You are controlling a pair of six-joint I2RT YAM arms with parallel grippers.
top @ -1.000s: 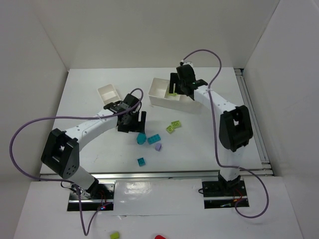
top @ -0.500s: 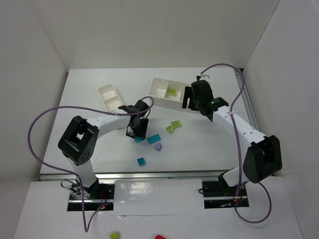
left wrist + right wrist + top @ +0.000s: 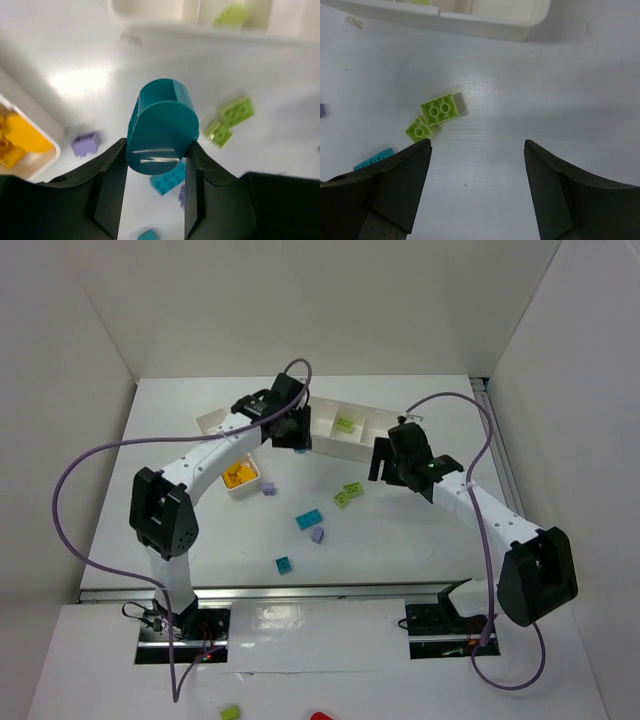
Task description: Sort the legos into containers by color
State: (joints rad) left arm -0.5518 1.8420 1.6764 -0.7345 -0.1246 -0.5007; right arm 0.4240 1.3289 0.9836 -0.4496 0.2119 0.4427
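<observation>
— What is being carried?
— A teal-blue rounded plastic brick (image 3: 161, 125), clamped between the black fingers of the left pincer (image 3: 157, 150) and held clear of the white table (image 3: 75, 60).
— And beyond it?
— Just ahead of that pincer lies the wider white plastic tray (image 3: 150, 22), with a lime green brick (image 3: 232, 14) in one compartment. Off to one side, the narrow white tray (image 3: 40, 124) holds orange bricks (image 3: 12, 140).
— The risk?
— Likely a release too early or over the lime compartment, mixing colours. The curved face could also slip in the grip.
— The other arm?
— The right pincer (image 3: 476, 150) hangs empty with its jaws apart, two touching lime green studded bricks (image 3: 439, 110) just ahead of it. Closing on one may knock the other away.
</observation>
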